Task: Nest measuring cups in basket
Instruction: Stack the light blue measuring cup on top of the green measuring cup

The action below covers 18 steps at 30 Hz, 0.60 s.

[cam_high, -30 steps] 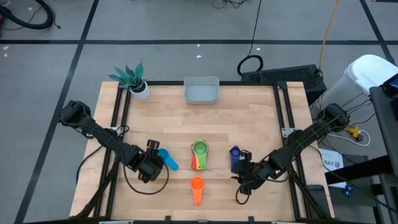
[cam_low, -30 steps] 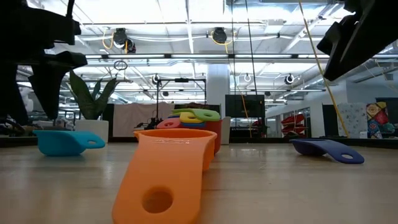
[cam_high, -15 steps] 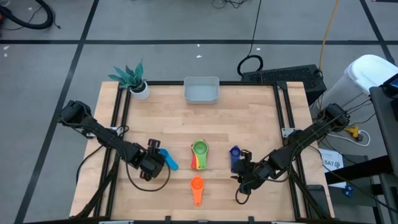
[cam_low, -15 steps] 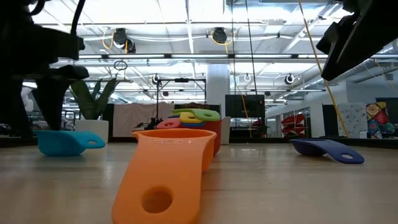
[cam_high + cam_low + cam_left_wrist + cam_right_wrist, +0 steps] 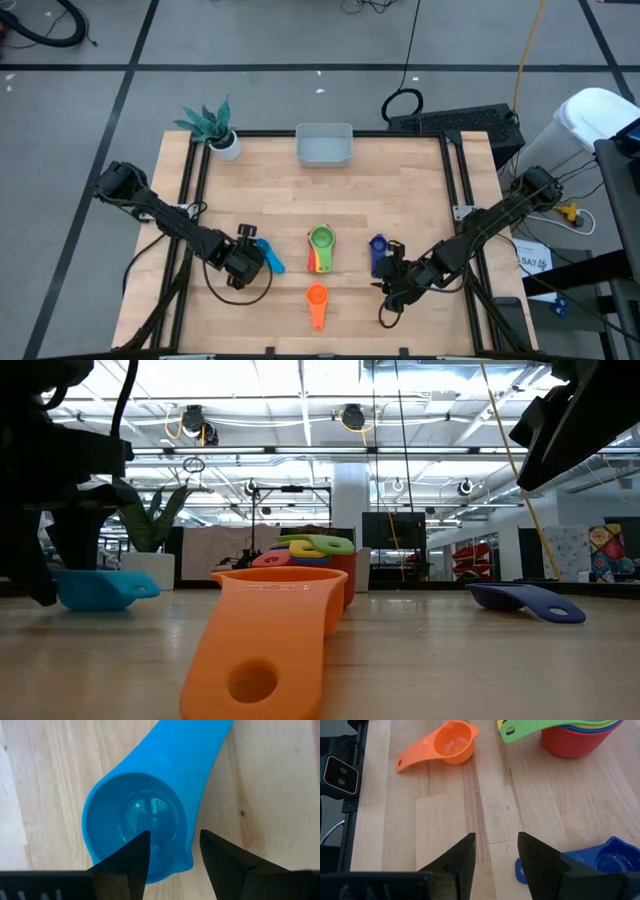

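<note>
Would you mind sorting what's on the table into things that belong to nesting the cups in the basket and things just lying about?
Belongs to the job:
- light blue cup, under the left gripper
- nested stack, green cup on top
- orange cup
- dark blue cup, beside the right gripper
- basket

Just lying about:
- potted plant
</note>
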{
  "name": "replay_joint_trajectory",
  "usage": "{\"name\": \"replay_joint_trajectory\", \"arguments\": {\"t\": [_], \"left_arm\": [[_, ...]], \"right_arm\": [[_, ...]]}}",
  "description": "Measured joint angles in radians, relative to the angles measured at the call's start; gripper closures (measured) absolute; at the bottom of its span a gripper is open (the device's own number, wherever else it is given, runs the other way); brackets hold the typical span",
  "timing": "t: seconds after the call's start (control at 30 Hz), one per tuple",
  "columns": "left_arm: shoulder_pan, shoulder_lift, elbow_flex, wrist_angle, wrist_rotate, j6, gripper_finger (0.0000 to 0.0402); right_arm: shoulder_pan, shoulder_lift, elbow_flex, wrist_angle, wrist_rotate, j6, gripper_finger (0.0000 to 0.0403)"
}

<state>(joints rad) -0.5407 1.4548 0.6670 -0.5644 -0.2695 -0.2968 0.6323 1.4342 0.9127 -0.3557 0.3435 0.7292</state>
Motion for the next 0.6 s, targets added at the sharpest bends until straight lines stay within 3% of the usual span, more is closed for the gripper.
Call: {"name": "replay_joint_trajectory", "arguments": {"t": [0.1,0.27,0.47,0.6], "left_arm": [[0.001,0.000,-0.001,0.000,0.000,0.019,0.0264],[0.025,-0.001,0.000,0.000,0.003,0.032,0.0376],[0.037,0.000,0.021,0.000,0.003,0.052,0.0377],[0.037,0.001,0.112,-0.052,-0.003,0.126,0.0377]], "right_arm": [[0.000,0.000,0.000,0.000,0.000,0.006,0.0264],[0.000,0.000,0.000,0.000,0.000,0.021,0.0264],[0.001,0.000,0.000,-0.001,-0.003,0.026,0.0264],[0.009,0.000,0.000,-0.038,-0.001,0.045,0.0264]]}}
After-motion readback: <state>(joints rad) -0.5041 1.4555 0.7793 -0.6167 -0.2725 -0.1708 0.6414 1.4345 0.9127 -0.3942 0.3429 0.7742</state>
